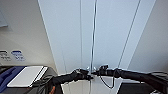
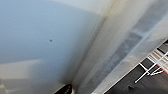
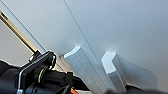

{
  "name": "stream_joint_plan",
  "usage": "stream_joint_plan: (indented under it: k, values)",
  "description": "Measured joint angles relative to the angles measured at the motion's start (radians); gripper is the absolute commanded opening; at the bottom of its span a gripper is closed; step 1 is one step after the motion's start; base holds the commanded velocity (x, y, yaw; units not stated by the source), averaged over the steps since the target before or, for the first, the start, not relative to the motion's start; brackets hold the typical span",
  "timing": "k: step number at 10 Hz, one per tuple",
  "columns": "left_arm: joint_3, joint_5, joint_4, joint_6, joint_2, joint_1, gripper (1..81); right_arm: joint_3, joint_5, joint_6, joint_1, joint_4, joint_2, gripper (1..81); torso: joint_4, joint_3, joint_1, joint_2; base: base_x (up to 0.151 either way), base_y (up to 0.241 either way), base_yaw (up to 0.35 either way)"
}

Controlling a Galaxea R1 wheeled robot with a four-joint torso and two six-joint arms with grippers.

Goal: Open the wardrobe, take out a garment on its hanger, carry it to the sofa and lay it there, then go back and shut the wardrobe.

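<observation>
Reaching in from the lower left of the head frame, left gripper (image 1: 86, 74) pressing against the left handle (image 1: 88, 68) at the centre seam of the wardrobe (image 1: 70, 37); fingers too blurred there to tell whether spread or closed. Coming in from the lower right, right gripper (image 1: 98, 70) meeting the right handle (image 1: 94, 68), its state equally impossible to tell. Showing both small white handles side by side in the right wrist frame, left handle (image 3: 82, 66) and right handle (image 3: 112, 67) standing out from the doors, with the dark left arm (image 3: 32, 75) at lower left. Rising behind through the frame's centre, both tall white doors lying nearly flush, a thin dark gap (image 1: 93, 32) running up between them. Lying at lower left, a white flat panel (image 1: 26, 75) beside blue fabric (image 1: 6, 76).
</observation>
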Motion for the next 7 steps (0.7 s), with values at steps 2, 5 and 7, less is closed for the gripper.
stream_joint_plan:
  k: [2, 5, 7]
  values:
    - [0.036, 0.005, 0.021, -0.002, -0.013, 0.003, 81.1, 0.044, 0.044, -0.004, -0.023, -0.01, -0.024, 81.1, 0.0, 0.0, 0.0, 0.0, 0.0, 0.0, 0.0]
    - [0.212, 0.023, 0.071, 0.001, -0.098, 0.023, 81.1, 0.114, 0.114, -0.022, -0.061, -0.016, -0.064, 81.1, 0.0, 0.0, 0.002, 0.001, 0.0, 0.0, 0.0]
    - [0.354, 0.048, 0.117, 0.001, -0.174, 0.046, 81.1, 0.172, 0.167, -0.037, -0.094, -0.017, -0.101, 81.1, 0.0, 0.0, 0.002, 0.001, 0.0, 0.0, 0.0]
